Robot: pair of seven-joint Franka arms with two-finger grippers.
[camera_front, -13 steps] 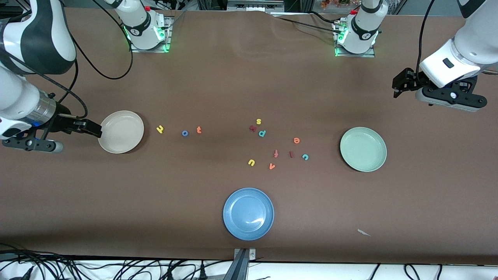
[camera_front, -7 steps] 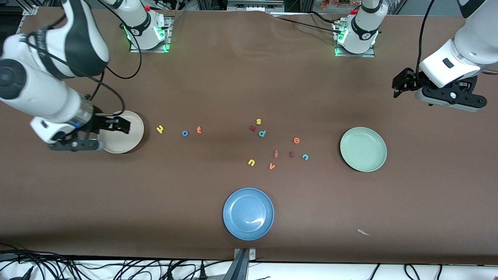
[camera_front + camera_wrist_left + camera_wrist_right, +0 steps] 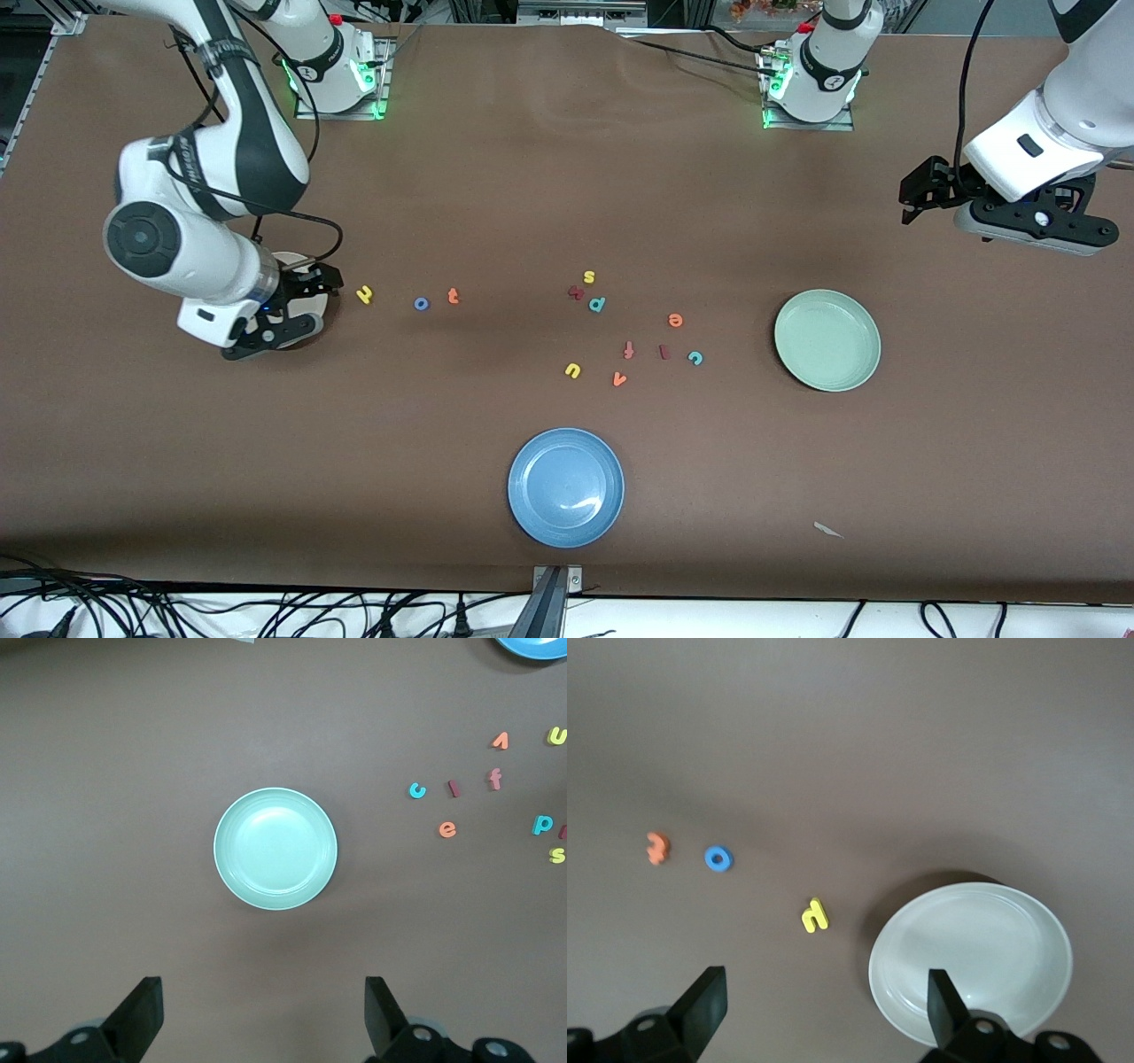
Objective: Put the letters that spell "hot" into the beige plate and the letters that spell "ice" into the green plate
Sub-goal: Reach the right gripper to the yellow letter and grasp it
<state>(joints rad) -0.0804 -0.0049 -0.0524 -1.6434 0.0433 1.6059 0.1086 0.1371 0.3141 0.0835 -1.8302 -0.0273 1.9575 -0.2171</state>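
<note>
beige plate (image 3: 970, 961): set on the table (image 3: 496, 177) toward the right arm's end, partly covered by the right gripper (image 3: 310, 285)
h (image 3: 364, 294), o (image 3: 421, 304), t (image 3: 453, 296): laid in a row beside the beige plate, toward the table's middle
e (image 3: 675, 320), i (image 3: 664, 353), c (image 3: 695, 358): scattered between the middle and the green plate (image 3: 827, 340)
blue plate (image 3: 566, 486): placed near the table's front-camera edge
left gripper (image 3: 912, 193): held over the table's left-arm end

Robotics lab: two bolted-down arm bases (image 3: 335, 66) lit green, brown-covered counter (image 3: 532, 177), loose cables (image 3: 266, 611) along near edge.
</note>
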